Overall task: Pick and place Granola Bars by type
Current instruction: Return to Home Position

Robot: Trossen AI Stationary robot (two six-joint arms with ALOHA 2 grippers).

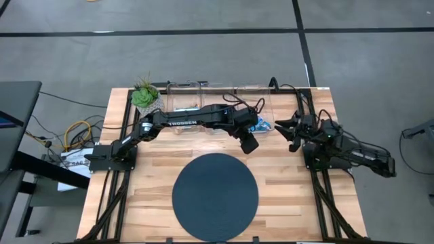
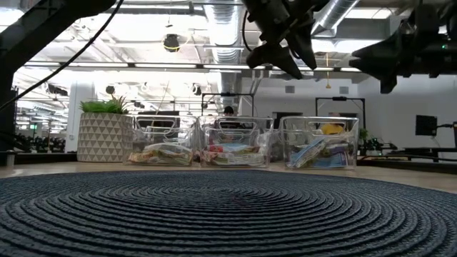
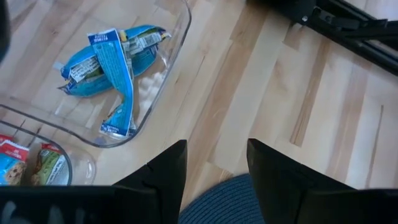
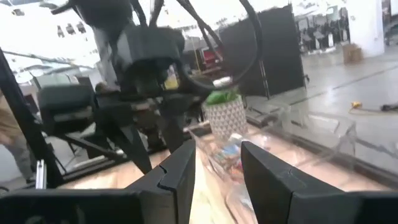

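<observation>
Your left gripper [image 3: 216,152] hangs empty, fingers moderately apart, over the tabletop [image 3: 298,93] just beside the right-hand clear bin [image 3: 158,87], where the blue granola bars [image 3: 109,62] lie piled. Your right gripper [image 4: 217,155] waits near the tabletop's right side, fingers likewise parted, holding nothing.

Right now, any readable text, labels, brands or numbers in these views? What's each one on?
"TROSSEN": white lettering on the left arm, high view.
Blue granola bars in the clear bin: the wrappers carry print, too blurred to read.
Multicoloured granola bars in the bin beside it: print also unreadable.
No other text, numbers or signs can be read.
</observation>
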